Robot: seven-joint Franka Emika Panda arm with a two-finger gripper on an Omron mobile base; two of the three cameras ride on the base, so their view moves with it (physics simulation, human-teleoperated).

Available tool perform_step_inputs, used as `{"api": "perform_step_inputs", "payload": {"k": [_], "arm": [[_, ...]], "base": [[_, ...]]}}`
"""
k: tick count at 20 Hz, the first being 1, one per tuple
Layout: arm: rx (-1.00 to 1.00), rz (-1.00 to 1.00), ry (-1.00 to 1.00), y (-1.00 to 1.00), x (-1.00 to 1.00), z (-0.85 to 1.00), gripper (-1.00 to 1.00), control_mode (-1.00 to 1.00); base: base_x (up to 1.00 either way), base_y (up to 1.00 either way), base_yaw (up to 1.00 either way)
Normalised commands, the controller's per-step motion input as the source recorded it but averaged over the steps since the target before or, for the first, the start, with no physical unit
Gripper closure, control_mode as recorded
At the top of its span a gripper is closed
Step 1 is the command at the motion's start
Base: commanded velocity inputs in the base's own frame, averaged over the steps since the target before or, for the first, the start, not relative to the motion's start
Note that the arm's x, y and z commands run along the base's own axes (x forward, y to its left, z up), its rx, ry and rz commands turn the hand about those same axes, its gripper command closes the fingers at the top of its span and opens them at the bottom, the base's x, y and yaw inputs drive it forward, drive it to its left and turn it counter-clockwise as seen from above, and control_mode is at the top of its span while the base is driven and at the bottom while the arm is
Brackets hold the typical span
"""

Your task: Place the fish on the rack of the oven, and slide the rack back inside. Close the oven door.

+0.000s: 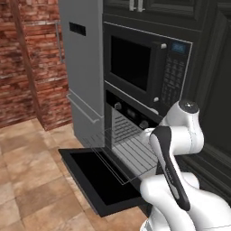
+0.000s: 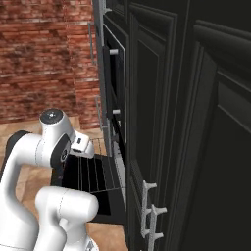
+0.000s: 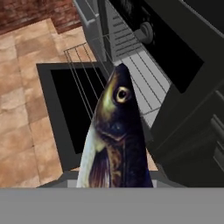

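Note:
The fish [image 3: 116, 135], dark with a pale belly and a yellow eye, rises head-up from the bottom of the hand view. My gripper is shut on it, and the fish hides the fingertips. It hangs above the near right part of the open oven door [image 3: 65, 109], next to the pulled-out rack [image 3: 85, 81]. From the left base view, the rack [image 1: 131, 151] juts out of the oven [image 1: 131, 113] over the lowered oven door [image 1: 90, 173]. My own arm covers the hand there. My white hand [image 2: 82, 145] shows above the oven door [image 2: 88, 176].
A black microwave [image 1: 144, 67] sits above the oven, and a grey fridge [image 1: 83, 67] stands to its left. A brick wall [image 1: 27, 58] and tiled floor [image 1: 31, 167] lie further left. Dark cabinets with silver handles [image 2: 149, 211] fill the right.

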Motion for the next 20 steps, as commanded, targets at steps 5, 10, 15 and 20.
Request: {"api": "perform_step_inputs", "payload": {"k": [5,10,15,20], "arm": [[0.0,-0.01,-0.01,0.09,0.0,-0.04,1.0,-1.0],[0.0,-0.03,0.0,0.19,0.02,-0.03,1.0,-1.0],[-0.01,-0.01,0.03,0.24,0.05,-0.09,1.0,-1.0],[-0.03,-0.03,0.02,0.33,0.15,-0.3,1.0,-1.0]], "base": [[-0.14,0.25,-0.04],[0.0,0.0,0.0],[0.0,0.0,0.0],[0.0,0.0,0.0]]}}
